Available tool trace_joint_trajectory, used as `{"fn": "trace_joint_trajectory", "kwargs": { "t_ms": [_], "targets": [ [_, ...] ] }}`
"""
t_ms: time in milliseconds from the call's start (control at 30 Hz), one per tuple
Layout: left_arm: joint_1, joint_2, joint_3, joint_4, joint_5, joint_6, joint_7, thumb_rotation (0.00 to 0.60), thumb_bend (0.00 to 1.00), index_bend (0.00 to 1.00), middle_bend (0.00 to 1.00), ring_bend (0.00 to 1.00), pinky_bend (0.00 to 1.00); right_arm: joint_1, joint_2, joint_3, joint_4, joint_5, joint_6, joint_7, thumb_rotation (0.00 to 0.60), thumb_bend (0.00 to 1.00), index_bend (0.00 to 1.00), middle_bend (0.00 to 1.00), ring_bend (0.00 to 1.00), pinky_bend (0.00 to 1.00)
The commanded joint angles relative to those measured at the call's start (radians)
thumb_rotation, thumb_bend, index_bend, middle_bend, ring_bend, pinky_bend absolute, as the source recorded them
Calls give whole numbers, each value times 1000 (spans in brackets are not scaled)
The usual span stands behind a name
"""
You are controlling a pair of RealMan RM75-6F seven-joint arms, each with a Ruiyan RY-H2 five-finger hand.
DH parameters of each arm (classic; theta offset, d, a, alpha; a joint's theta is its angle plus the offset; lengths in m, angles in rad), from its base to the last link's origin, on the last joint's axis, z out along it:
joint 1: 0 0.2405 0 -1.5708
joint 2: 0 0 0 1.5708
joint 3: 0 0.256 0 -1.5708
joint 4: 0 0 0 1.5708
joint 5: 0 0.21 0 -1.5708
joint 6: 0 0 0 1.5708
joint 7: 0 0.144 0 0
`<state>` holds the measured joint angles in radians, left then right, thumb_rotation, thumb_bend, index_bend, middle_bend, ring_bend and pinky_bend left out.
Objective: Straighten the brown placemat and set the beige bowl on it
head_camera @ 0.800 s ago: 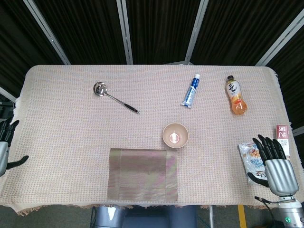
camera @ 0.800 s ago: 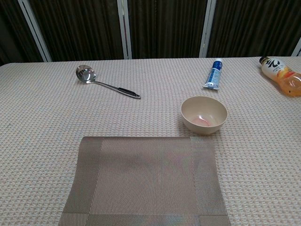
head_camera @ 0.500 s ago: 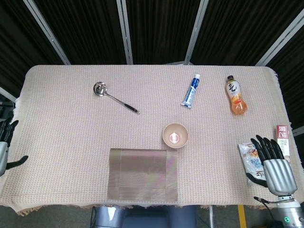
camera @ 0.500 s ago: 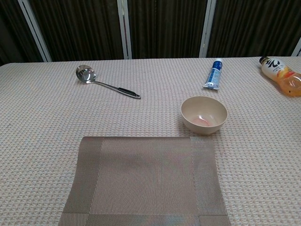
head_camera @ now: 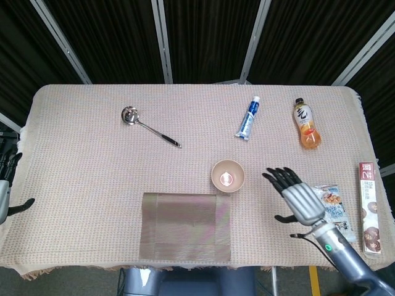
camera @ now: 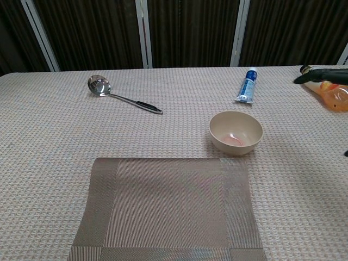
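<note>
The brown placemat (head_camera: 186, 226) (camera: 168, 209) lies flat near the table's front edge, its sides square to the edge. The beige bowl (head_camera: 228, 175) (camera: 236, 132) stands upright on the tablecloth just beyond the mat's far right corner. My right hand (head_camera: 296, 197) hovers to the right of the bowl, fingers spread and holding nothing; only its dark fingertips (camera: 321, 75) show at the right edge of the chest view. My left hand (head_camera: 6, 185) sits off the table's left edge, partly cut off, fingers apart and empty.
A metal ladle (head_camera: 148, 126) lies at the back left. A blue-white tube (head_camera: 248, 117) and an orange drink bottle (head_camera: 306, 124) lie at the back right. A snack packet (head_camera: 333, 209) and a red-white box (head_camera: 368, 197) lie by the right edge.
My right hand has moved left and inward from the table's right edge to a spot beside the bowl. The bowl, mat and left hand have not moved.
</note>
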<state>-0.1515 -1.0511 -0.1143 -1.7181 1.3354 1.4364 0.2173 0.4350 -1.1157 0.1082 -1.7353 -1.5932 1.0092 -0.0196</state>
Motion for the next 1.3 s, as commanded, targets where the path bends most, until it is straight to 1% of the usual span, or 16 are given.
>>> {"fn": "trace_joint_trajectory", "kwargs": {
  "t_ms": [33,100,133,200,333,467,767,867,900,933,1000,1033,1100,1133,1200,1300],
  "targets": [
    [-6,-8,-4,9,-12,-10,10,600,0,0,0,0,0,105,-72,40,18,8,-106,-27,600,0,0,0,0,0],
    [-10,-14,-5,16,-23,-20,18,600,0,0,0,0,0,147,-117,51,43,20,-152,-61,600,0,0,0,0,0],
    [-14,-19,-6,23,-33,-28,24,600,0,0,0,0,0,173,-153,61,64,47,-184,-85,600,0,0,0,0,0],
    [-17,-25,-8,30,-45,-36,29,600,0,0,0,0,0,197,-192,71,87,82,-208,-120,600,0,0,0,0,0],
    [-21,-29,-11,37,-57,-43,30,600,0,0,0,0,0,216,-245,73,132,131,-221,-184,600,0,16,0,0,0],
    [-21,-29,-11,37,-64,-48,29,600,0,0,0,0,0,210,-277,52,170,174,-211,-238,600,0,35,0,0,0],
    [-23,-24,-5,18,-62,-53,32,600,0,0,0,0,0,190,-328,5,247,209,-186,-284,600,8,148,0,0,0],
    [-23,-24,-3,14,-58,-50,33,600,0,0,0,0,0,188,-343,0,260,205,-168,-286,600,77,222,0,0,0],
    [-23,-24,-1,13,-54,-51,33,600,0,0,0,0,0,187,-352,-2,266,203,-159,-285,600,119,270,0,0,0],
    [-24,-25,0,12,-51,-52,31,600,0,0,0,0,0,186,-359,-3,272,203,-155,-284,600,177,339,0,0,0],
    [-24,-26,3,12,-46,-52,32,600,0,0,0,0,0,188,-378,-4,289,202,-147,-282,600,275,430,0,0,0],
    [-24,-26,4,11,-43,-50,32,600,0,0,0,0,0,188,-394,-4,308,202,-138,-282,600,327,492,0,0,0],
    [-23,-27,4,10,-38,-44,28,600,0,0,0,0,0,187,-424,-2,346,194,-113,-288,600,376,627,0,0,0],
    [-22,-26,3,10,-36,-41,26,600,0,0,0,0,0,186,-435,-2,360,189,-102,-286,600,388,729,0,0,0],
    [-20,-26,3,11,-35,-36,22,600,0,0,0,0,0,183,-459,-2,394,173,-72,-270,600,394,775,0,0,0],
    [-19,-25,2,11,-35,-34,18,600,0,0,0,0,0,181,-475,-5,426,153,-46,-249,600,393,788,0,0,0]
  ]
}}
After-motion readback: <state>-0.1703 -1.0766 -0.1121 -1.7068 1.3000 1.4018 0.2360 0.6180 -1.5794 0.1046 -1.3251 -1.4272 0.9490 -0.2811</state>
